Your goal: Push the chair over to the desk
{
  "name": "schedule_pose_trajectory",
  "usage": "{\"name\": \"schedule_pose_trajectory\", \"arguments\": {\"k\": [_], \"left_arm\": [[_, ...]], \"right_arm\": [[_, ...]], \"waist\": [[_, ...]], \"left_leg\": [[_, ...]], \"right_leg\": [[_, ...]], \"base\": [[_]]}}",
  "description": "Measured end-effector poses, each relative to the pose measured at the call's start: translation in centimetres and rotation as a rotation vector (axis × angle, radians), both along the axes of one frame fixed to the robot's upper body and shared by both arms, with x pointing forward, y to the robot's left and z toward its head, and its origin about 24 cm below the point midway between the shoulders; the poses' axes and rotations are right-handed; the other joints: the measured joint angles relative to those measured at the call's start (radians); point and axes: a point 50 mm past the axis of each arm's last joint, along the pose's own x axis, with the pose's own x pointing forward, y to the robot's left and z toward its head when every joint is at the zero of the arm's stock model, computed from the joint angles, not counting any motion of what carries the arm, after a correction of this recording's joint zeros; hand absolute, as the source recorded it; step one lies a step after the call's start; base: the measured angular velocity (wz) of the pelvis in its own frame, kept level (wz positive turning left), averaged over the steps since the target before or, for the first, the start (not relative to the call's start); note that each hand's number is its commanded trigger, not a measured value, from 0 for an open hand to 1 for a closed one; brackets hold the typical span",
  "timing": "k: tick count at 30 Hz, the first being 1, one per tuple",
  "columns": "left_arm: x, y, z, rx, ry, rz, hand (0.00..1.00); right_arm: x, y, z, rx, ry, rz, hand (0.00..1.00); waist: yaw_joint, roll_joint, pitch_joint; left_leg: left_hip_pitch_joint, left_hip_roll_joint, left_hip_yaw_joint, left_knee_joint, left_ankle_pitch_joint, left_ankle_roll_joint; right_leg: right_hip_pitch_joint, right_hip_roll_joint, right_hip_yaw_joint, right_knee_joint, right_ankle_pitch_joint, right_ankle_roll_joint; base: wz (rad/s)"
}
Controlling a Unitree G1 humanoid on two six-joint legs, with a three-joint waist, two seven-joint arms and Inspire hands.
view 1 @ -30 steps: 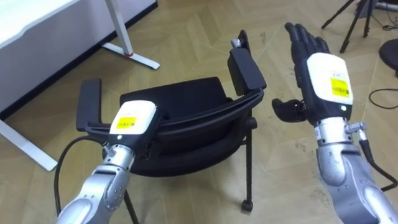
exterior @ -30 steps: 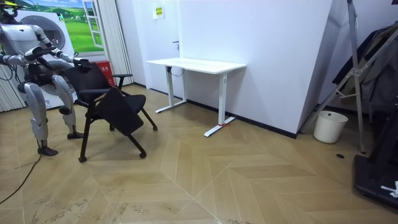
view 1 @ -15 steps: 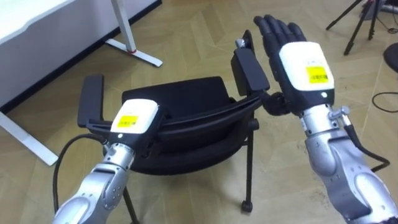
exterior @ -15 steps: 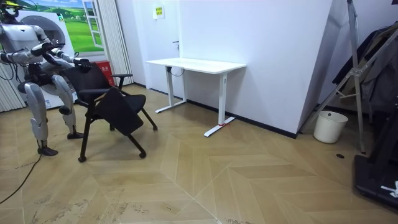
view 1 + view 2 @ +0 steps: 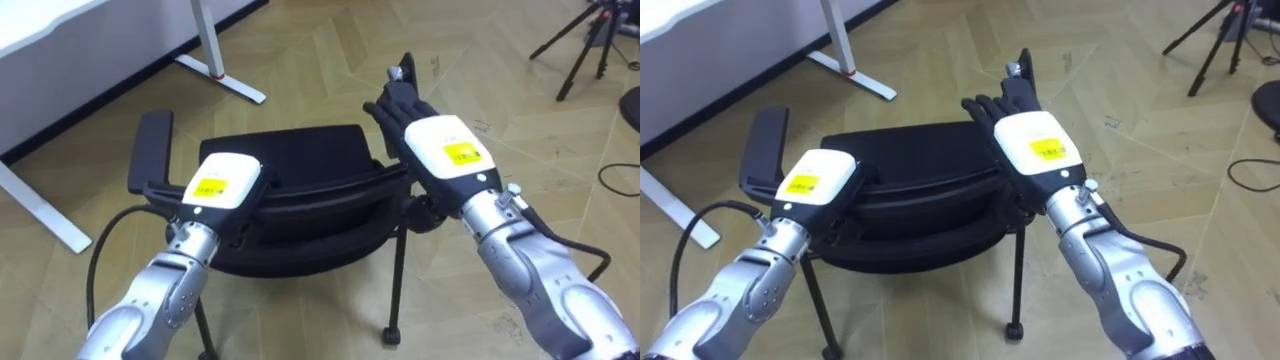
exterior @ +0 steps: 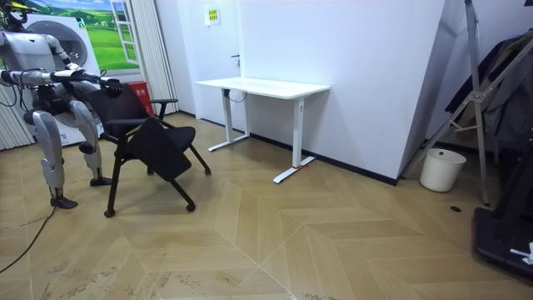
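Left eye view puts the black chair [image 5: 300, 160] right below me on the wood floor, its backrest [image 5: 330, 192] nearest to me and its seat beyond it. My left hand [image 5: 222, 183] sits on the top edge of the backrest near its left end, just beside the left armrest [image 5: 150, 150]. I see mostly the back of that hand. Its fingers go down against the backrest, curled round its edge. My right hand [image 5: 445, 150] hovers at the right end of the backrest, palm down, with its dark fingers [image 5: 392, 105] stretched out straight above the right armrest [image 5: 404, 70] and still moving. They are not wrapped round anything that I can see.

A white desk [image 5: 60, 40] stands off to the left ahead of the chair, one white foot [image 5: 222, 72] on the floor near the seat's far side. A dark tripod [image 5: 590, 40] stands at the far right.

From the room view, I see the robot upright at the left, behind the chair, both arms reaching forward to its back. The desk stands against the wall further along, well apart from the chair.
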Motion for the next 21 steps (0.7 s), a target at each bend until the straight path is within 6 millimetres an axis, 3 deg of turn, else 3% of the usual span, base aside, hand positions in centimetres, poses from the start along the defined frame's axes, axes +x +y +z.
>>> {"name": "schedule_pose_trajectory", "arguments": {"k": [10,21], "left_arm": [[0.5,-0.2,0.1,0.007,0.002,-0.015,1.00],[0.7,-0.2,-0.1,0.015,0.010,-0.027,1.00]], "right_arm": [[-0.7,1.2,-2.1,-0.068,0.164,0.067,0.00],[-0.7,0.9,-2.3,-0.091,0.179,0.078,0.00]], "waist": [[0.000,-0.004,-0.0006],[-0.004,-0.007,-0.0014]], "left_leg": [[-0.015,0.000,-0.014,0.014,0.000,0.000],[-0.015,0.001,-0.030,0.021,0.000,0.000]], "right_leg": [[-0.002,0.000,-0.014,0.001,0.000,0.000],[0.012,0.002,-0.031,-0.002,0.000,0.000]], "base": [[0.04],[0.05]]}}
